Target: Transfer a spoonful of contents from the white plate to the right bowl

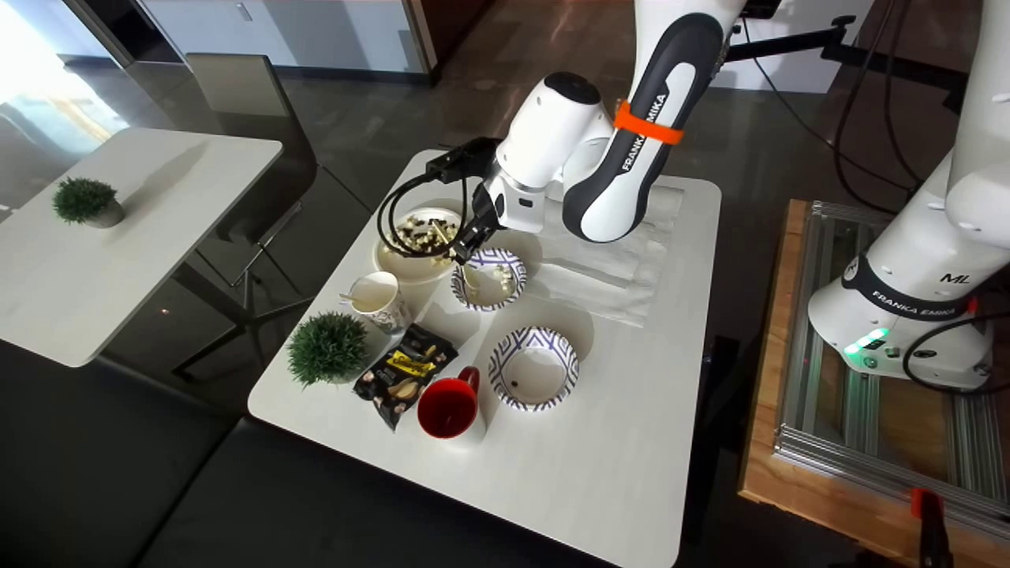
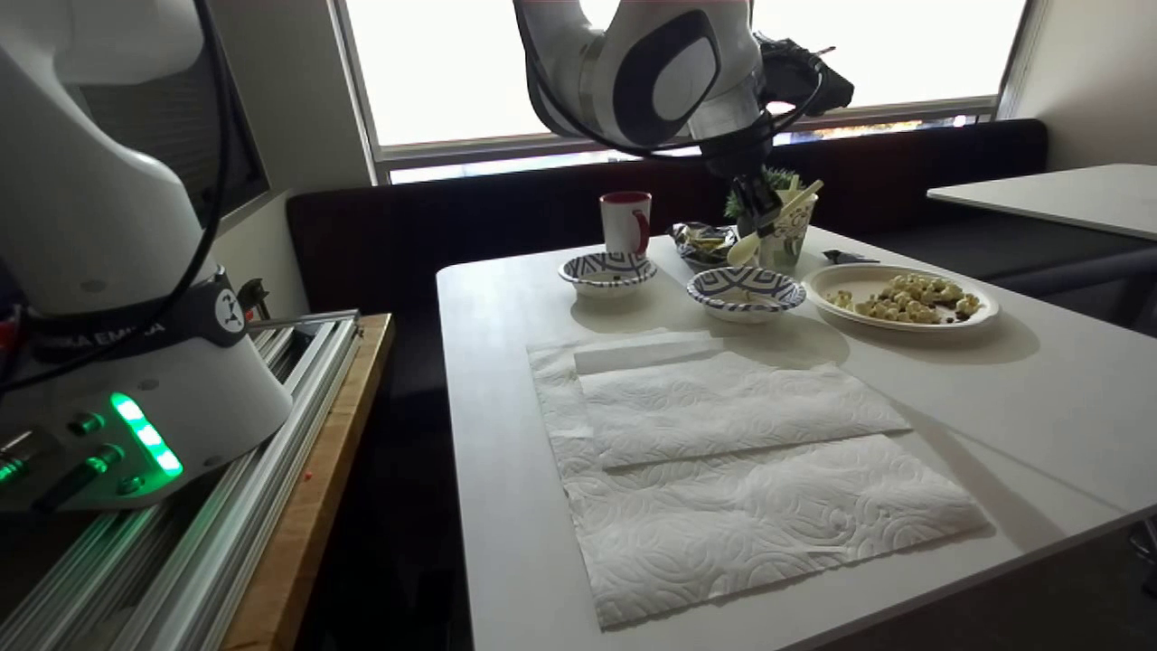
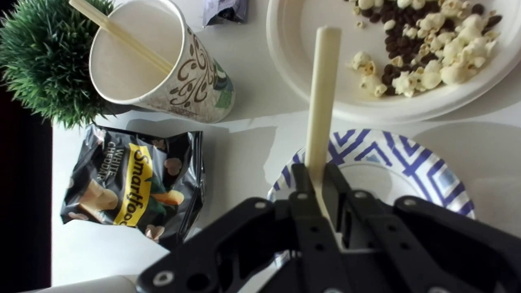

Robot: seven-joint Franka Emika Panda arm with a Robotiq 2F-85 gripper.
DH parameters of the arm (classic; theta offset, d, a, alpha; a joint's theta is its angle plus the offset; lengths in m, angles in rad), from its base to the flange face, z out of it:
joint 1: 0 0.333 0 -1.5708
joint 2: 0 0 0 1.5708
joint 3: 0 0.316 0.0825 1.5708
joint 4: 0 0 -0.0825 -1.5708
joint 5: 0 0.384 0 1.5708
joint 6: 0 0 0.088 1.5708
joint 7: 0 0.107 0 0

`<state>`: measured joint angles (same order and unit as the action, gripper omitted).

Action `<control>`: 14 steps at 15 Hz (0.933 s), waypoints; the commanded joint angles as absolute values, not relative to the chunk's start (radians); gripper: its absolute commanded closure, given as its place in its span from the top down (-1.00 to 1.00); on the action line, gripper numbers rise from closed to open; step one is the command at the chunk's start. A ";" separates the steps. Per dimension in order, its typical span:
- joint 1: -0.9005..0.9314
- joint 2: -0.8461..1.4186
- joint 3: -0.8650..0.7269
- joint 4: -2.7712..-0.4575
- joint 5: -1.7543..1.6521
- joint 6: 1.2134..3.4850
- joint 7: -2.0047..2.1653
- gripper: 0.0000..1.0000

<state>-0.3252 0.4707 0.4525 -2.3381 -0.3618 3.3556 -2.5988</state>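
Observation:
My gripper [image 3: 316, 173] is shut on the handle of a pale spoon [image 3: 323, 89]. In an exterior view the spoon's tilted head [image 2: 744, 250] hangs over the patterned bowl [image 2: 746, 309] beside the plate, with no bits visible on it. That bowl stands on the right of the two in this view. A few popcorn pieces [image 1: 503, 276] lie inside it. The second patterned bowl [image 1: 534, 369] holds one dark bit. On the white plate [image 3: 293, 49], the contents [image 3: 439, 49], popcorn and dark brown bits, are heaped toward one side. The spoon's head is hidden in the wrist view.
A paper cup [image 3: 203, 81] with a pale stick-like handle in it stands near the plate. Around it are a black snack bag [image 3: 134, 179], a potted plant [image 3: 49, 61] and a red-and-white mug [image 1: 450, 410]. Paper towels [image 2: 741, 506] cover the table beside the bowls.

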 commanded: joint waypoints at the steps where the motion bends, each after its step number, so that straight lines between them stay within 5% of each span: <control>1: -0.581 0.392 0.715 -2.425 -0.374 3.246 -2.479 -0.93; 8: -1.123 0.419 1.210 -2.432 -0.161 2.943 -2.422 -0.93; 14: -1.549 0.469 1.466 -2.343 -0.012 2.490 -2.442 -0.93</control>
<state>-1.4113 0.4326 1.3894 -2.3998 -0.0693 2.6861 -2.4299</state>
